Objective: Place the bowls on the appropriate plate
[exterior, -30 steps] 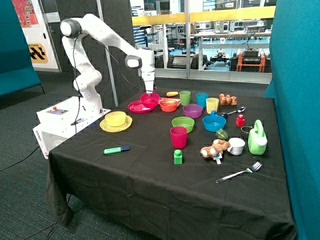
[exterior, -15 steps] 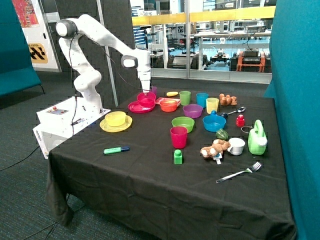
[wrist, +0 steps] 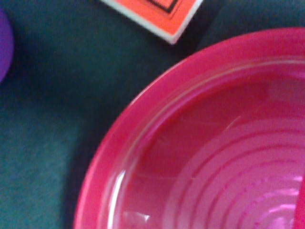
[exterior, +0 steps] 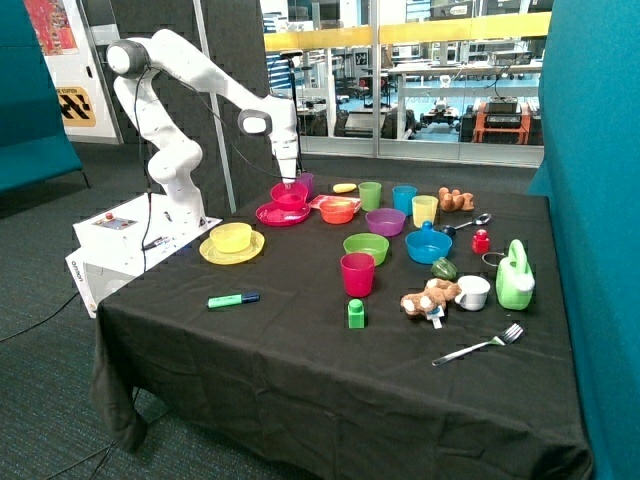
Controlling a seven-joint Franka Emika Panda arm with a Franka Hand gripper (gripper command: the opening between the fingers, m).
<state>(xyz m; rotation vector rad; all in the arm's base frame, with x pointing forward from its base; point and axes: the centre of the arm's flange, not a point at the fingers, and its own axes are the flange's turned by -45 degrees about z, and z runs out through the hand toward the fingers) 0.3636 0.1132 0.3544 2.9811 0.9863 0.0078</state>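
- Outside view: the yellow bowl [exterior: 231, 236] sits centred on the yellow plate [exterior: 214, 252], colour on like colour, so I judge that half of the task settled.
- Outside view: taking the yellow plate as landmark, the pink-red plate [exterior: 266, 214] lies farther back along the worktop [exterior: 300, 350], near its far edge, and the pink-red bowl [exterior: 289, 194] hangs from my gripper over that plate's rear part, again matched by colour; only the yellow bowl therefore appears to be where it belongs.
- Outside view: my end effector [exterior: 289, 181] hangs straight down from the arm over the pink-red bowl, its tips at the bowl's rim, holding it.
- Outside view: the tall pink-red cup [exterior: 357, 273] stands well apart from the yellow plate, toward the middle of the worktop, and is no part of the job; the green marker [exterior: 233, 299] lies just in front of the yellow plate.
- Wrist view: the frame is filled by a pink-red dish [wrist: 214, 152] with concentric ridges in its floor, seen from close above; I take this for the pink-red bowl or its plate, and cannot say which.
- Wrist view: beyond the rim lie dark cloth and the corner of an orange card [wrist: 157, 14]; none of my fingers show, so the grip is not visible here.
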